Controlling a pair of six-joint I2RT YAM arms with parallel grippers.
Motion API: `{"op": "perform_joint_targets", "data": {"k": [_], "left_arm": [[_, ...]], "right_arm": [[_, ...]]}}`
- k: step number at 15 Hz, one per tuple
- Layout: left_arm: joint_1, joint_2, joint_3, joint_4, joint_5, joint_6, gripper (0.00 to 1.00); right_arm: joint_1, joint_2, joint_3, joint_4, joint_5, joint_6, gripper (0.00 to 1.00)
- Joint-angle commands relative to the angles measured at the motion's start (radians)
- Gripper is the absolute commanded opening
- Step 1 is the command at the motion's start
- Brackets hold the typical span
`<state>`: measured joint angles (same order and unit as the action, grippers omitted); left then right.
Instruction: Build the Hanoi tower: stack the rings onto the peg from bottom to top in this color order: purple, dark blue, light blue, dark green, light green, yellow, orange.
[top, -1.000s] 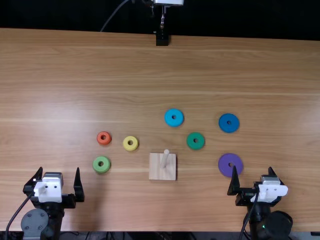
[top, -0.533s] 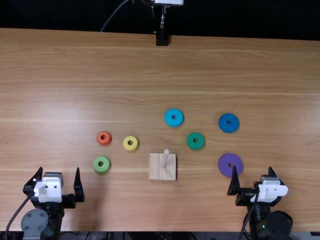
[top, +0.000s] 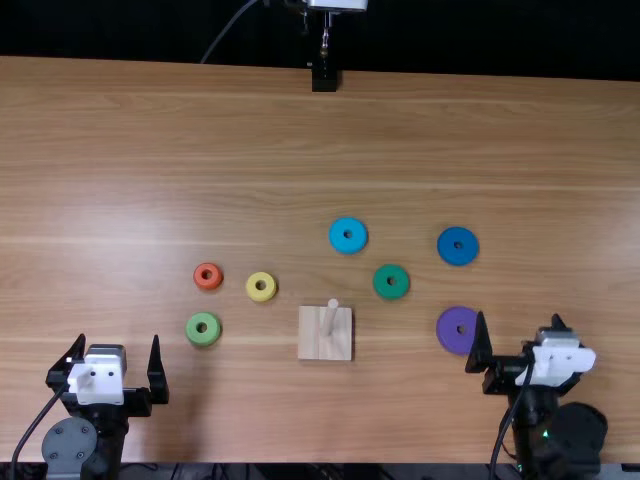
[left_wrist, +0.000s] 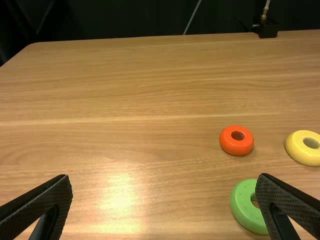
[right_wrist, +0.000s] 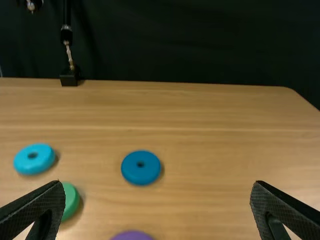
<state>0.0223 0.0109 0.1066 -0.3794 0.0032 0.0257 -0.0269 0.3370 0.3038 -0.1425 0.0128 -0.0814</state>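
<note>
Rings lie flat on the table (top: 320, 420), seven in all, spread apart from one another on both sides of the block (top: 311, 347). The peg (top: 329, 320) stands up from that block, nearer the table's near edge than its far one. To its left, in the top view, are the light green ring (top: 194, 334), the orange ring (top: 201, 282) beyond it, and the yellow ring (top: 254, 293) between the orange ring and the block. The light blue ring (top: 340, 245) lies beyond the block, a little to the right, with the dark green ring (top: 383, 289) closer in. Farther right are the dark blue ring (top: 449, 254) and, nearer the robot, the purple ring (top: 449, 337). The left gripper (top: 119, 338) is over the near left of the table, its fingers wide apart with bare table between them; in its wrist view one finger covers part of the light green ring. The right gripper (top: 518, 316) also has its fingers spread, nothing between them, one seeming to meet the purple ring in the top view but high above the table. In its wrist view a finger partly covers the dark green ring.
</note>
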Motion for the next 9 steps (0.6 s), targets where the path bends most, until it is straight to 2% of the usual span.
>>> {"op": "perform_joint_targets", "data": {"k": [1,4,7,9], "left_arm": [[0.008,-0.011,-0.107,-0.066,-0.003,0.002,1.0],[0.008,-0.011,-0.107,-0.066,-0.003,0.002,1.0],[0.008,-0.011,-0.107,-0.066,-0.003,0.002,1.0],[0.008,-0.011,-0.107,-0.066,-0.003,0.002,1.0]], "right_arm": [[0.005,0.123,0.097,0.005,0.007,-0.009,1.0],[0.007,0.327,0.267,-0.05,0.007,-0.009,1.0],[0.079,0.579,0.468,-0.437,0.006,-0.003,1.0],[0.108,0.688,0.546,-0.588,-0.004,0.006,1.0]]}}
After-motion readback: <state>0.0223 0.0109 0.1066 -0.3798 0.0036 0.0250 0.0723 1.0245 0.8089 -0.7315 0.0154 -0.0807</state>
